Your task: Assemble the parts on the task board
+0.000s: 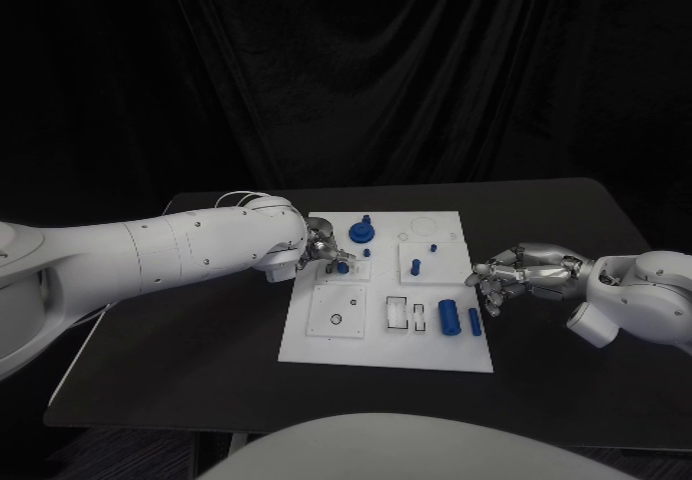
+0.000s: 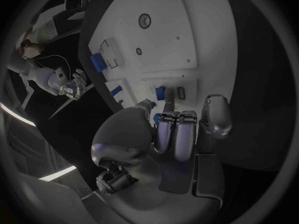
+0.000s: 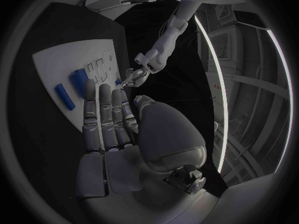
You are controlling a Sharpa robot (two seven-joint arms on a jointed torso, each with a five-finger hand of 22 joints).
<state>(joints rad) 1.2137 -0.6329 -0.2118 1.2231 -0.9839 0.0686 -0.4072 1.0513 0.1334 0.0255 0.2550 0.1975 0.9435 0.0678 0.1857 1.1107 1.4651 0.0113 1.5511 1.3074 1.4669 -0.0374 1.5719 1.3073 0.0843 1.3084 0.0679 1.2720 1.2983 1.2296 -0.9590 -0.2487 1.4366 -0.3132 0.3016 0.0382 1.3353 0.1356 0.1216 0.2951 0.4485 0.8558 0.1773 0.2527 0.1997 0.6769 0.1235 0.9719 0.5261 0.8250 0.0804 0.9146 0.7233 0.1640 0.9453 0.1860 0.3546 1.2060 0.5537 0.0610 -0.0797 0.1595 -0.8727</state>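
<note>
The task board lies in the middle of the black worktop, and the assembly looks partly done at best. On its far half some blue parts already stand upright: a round geared piece near the far left corner and a small peg in a raised square block further in. On the near half, two blue cylinders lie loose on their sides beside empty rectangular slots, and a ring-shaped recess on the near left appears unfilled, so several placements seem to remain. The left hand is over the board's left edge, its fingers curled down onto a small blue part at a raised block; whether that part is truly pinched or only touched cannot be told. The right hand hovers just off the board's right edge, near the loose cylinders, fingers loosely curled and grasping nothing. The worktop is matte black and bare around the board, and a dark curtain hangs behind it.
</note>
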